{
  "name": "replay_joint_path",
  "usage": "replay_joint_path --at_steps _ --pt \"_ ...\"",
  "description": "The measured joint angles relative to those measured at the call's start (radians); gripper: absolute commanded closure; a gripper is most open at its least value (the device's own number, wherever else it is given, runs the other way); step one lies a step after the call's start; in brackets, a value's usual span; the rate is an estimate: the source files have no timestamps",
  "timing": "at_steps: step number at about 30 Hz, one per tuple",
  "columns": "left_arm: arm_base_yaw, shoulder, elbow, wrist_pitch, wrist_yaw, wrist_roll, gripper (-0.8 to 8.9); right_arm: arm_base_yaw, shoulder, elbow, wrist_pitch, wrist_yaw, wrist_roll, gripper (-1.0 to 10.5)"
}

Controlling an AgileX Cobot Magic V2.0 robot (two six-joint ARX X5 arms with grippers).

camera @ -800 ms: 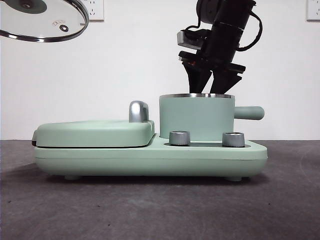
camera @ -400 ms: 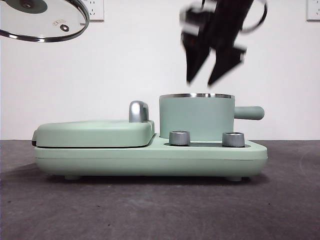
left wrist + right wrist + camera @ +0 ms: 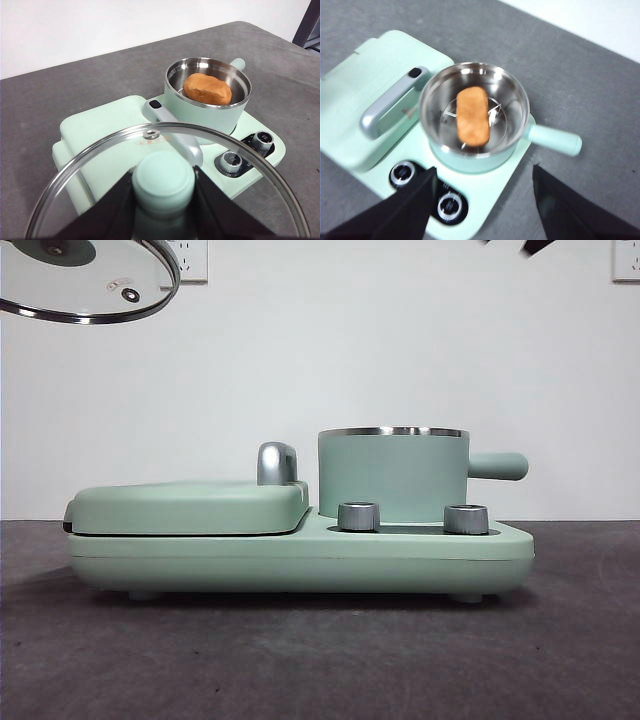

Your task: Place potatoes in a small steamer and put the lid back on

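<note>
Potato lies inside the steamer; loading step judged done. Right gripper high above the pot, jaws apart, empty. Left gripper clamps the lid by its knob, held aloft beside, apparently clear of the pot. Next: centre the lid over the rim, then lower.

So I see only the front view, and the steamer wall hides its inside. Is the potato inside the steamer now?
Observer: Yes. The potato lies inside the small steamer, as both wrist views show.
Operator: And the lid at the top corner, what holds it?
Observer: The left gripper is shut on the mint-green knob of the lid, off to the side of the steamer.
Operator: Is the right gripper holding something?
Observer: No. The right gripper is open and empty, high above the steamer.
</note>
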Motion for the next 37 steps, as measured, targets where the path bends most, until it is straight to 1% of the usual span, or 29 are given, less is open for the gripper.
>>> replay_joint_path --at_steps 2,10,15,19,24,30,32,37 --pt "0.0 0.0 0.0 0.0 0.0 0.0 7.98 0.0 -0.085 -0.079 0.009 0.0 0.0 7.0" --pt "-0.011 0.0 0.0 0.0 0.0 0.0 7.98 0.0 -0.367 -0.344 0.003 -0.001 0.008 7.0" --pt "-0.054 0.0 0.0 0.004 0.0 0.0 7.98 0.0 -0.554 -0.488 0.002 -0.001 0.013 7.0" --pt "-0.108 0.021 0.0 0.07 0.001 0.0 7.98 0.0 -0.666 -0.563 -0.042 -0.001 0.047 7.0" --pt "-0.187 0.108 0.0 0.211 0.001 0.0 7.98 0.0 -0.727 -0.581 -0.118 -0.001 0.08 7.0" --pt "-0.25 0.254 0.001 0.393 0.002 -0.011 7.98 0.0 -0.734 -0.582 -0.137 -0.001 0.091 7.0" --pt "-0.264 0.304 0.01 0.433 0.002 -0.011 7.98 0.0 -0.735 -0.582 -0.144 -0.002 0.091 7.0" --pt "-0.294 0.458 0.102 0.462 0.002 -0.01 7.99 0.0 -0.736 -0.582 -0.156 -0.002 0.091 7.0"
